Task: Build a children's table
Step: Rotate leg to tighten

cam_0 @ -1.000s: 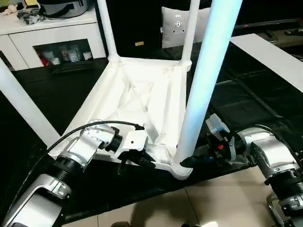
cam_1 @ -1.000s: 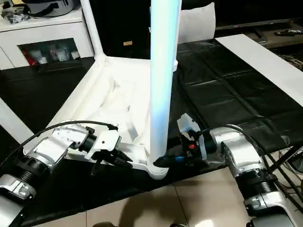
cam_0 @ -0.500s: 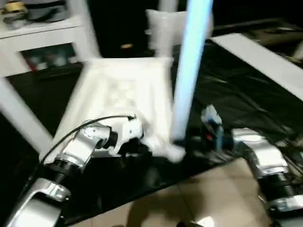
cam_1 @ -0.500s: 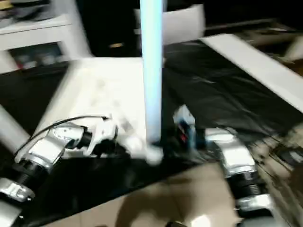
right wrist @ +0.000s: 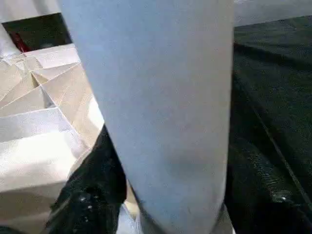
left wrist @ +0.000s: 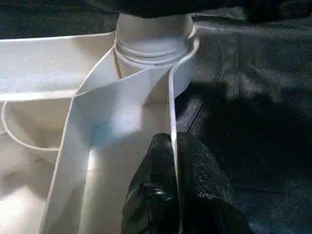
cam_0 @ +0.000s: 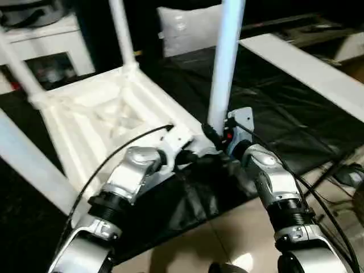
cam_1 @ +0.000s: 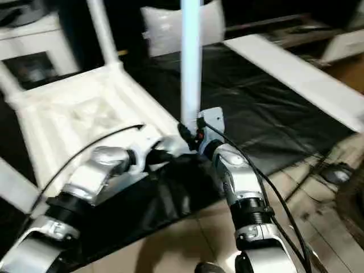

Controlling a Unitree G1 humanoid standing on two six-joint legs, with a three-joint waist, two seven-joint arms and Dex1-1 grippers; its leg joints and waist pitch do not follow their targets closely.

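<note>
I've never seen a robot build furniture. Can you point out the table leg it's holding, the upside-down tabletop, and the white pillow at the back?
table leg (cam_0: 223, 74), left eye view, middle of its shaft.
tabletop (cam_0: 94, 122), left eye view, ribbed underside.
pillow (cam_0: 185, 31), left eye view, its front face.

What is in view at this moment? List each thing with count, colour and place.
tabletop: one, white, upside down on the black mat, ribbed underside up.
legs: four, white, standing in the corner sockets; near leg between the two hands, far leg behind, one at left rear, one at lower left.
black mat: one, black, covering the floor under the table.
cabinet: one, white with glass doors, top left.
cushion: one, white, behind the table.
white board: one, lying on the mat at right.
tiled floor: beige, at the front.
left hand: black fingers pinching the tabletop's edge wall.
right hand: black fingers around the near leg's base.
</note>
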